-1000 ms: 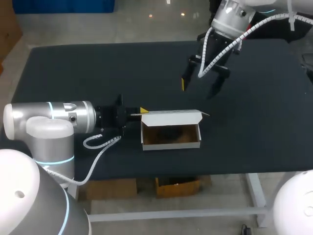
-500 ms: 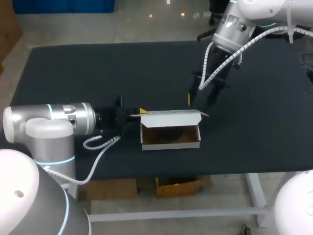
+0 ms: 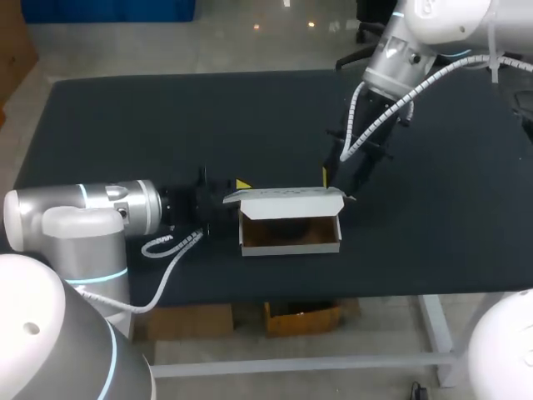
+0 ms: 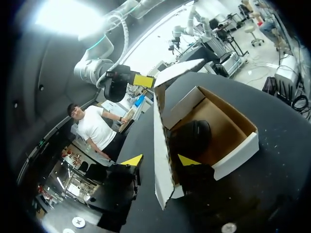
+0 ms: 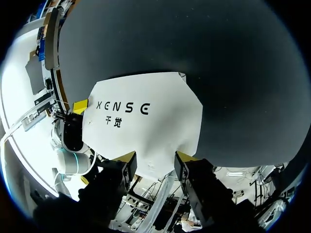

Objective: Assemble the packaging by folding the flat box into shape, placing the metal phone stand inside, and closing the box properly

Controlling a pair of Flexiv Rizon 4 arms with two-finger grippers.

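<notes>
Just ahead of spread right hand (image 5: 155,158), press lid (image 5: 141,121) down evenly over stand (image 4: 192,138), backing spread left hand (image 4: 159,160) away from box (image 4: 233,155) end.

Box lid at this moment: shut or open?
Open. The lid stands up from the box's back wall, and the left wrist view shows the brown inside with a dark object lying in it.

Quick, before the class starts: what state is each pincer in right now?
Left pincer: open, astride the box wall.
Right pincer: open, at the lid edge.
</notes>
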